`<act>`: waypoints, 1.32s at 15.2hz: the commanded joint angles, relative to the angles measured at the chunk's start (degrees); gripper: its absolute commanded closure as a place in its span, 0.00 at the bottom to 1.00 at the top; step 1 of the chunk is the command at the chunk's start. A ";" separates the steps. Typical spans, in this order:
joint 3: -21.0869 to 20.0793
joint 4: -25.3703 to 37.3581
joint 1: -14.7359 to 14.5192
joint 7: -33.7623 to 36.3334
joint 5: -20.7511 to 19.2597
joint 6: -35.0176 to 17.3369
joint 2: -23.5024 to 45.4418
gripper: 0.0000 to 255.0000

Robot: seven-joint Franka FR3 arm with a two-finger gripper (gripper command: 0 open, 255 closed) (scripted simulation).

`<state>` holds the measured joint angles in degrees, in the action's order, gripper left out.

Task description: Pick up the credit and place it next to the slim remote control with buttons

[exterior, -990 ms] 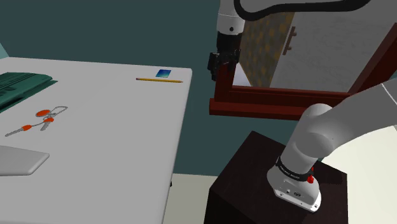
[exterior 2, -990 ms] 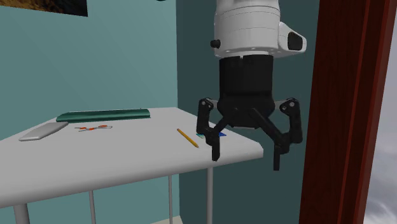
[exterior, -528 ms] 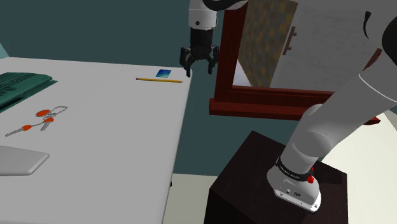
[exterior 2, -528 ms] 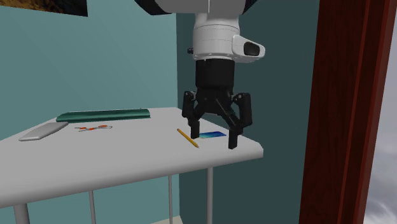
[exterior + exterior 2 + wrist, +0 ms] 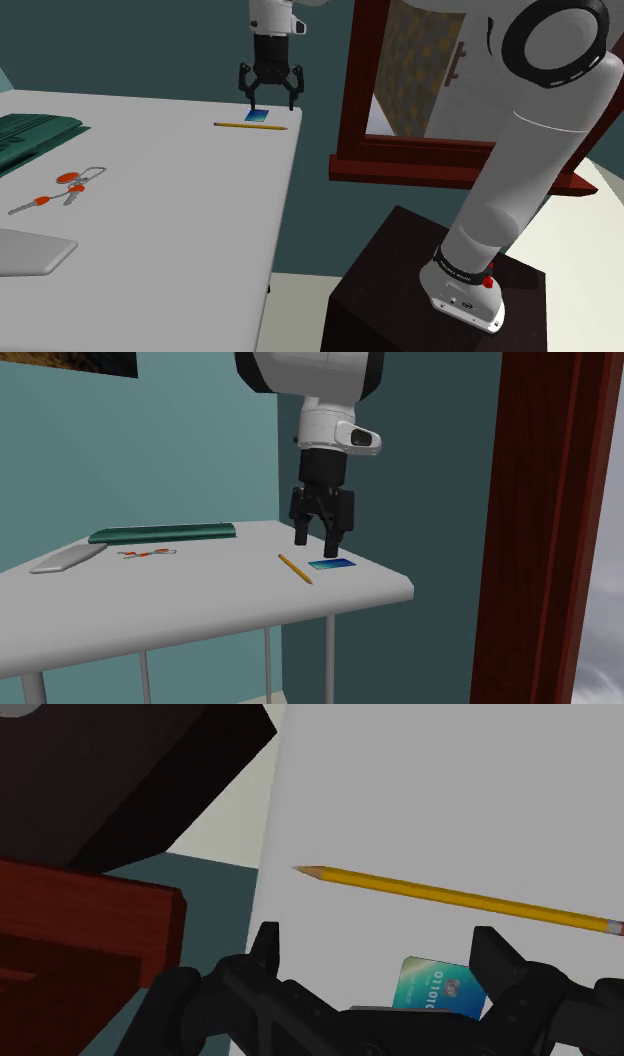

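Observation:
The credit card (image 5: pixel 259 117), blue-green with a printed face, lies flat near the far corner of the white table (image 5: pixel 180 220). It also shows as card (image 5: pixel 332 564) and card (image 5: pixel 440 989). My black gripper (image 5: pixel 270 104) hangs open just above it, pointing down, touching nothing. From the second exterior view the gripper (image 5: pixel 318 547) hovers slightly to the left of the card. Through the wrist camera the gripper (image 5: pixel 378 939) has its fingers spread, with the card low between them. The slim grey remote (image 5: pixel 30 252) rests far off at the table's near left, remote (image 5: pixel 68 558).
A yellow pencil (image 5: pixel 250 125) lies right beside the card, pencil (image 5: pixel 460 896). Red-handled keys (image 5: pixel 60 188) and a dark green flat object (image 5: pixel 35 135) lie farther along the table. A dark red wooden frame (image 5: pixel 420 160) stands off the table's edge beside the dark stand (image 5: pixel 400 280).
The gripper has swung from beside the red frame, off the table, to the shoulder view's left, and now hangs over the card. Its fingers stayed open.

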<state>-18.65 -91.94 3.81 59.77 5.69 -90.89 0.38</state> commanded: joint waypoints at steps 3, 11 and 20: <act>-0.19 14.45 -1.08 10.82 -1.32 3.40 11.38 0.00; -0.06 8.60 -1.24 11.55 -0.91 -2.17 11.04 0.00; -0.06 8.04 -1.24 11.52 -0.88 -2.64 10.95 1.00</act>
<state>-18.70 -83.85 2.58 71.29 4.80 -93.49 11.28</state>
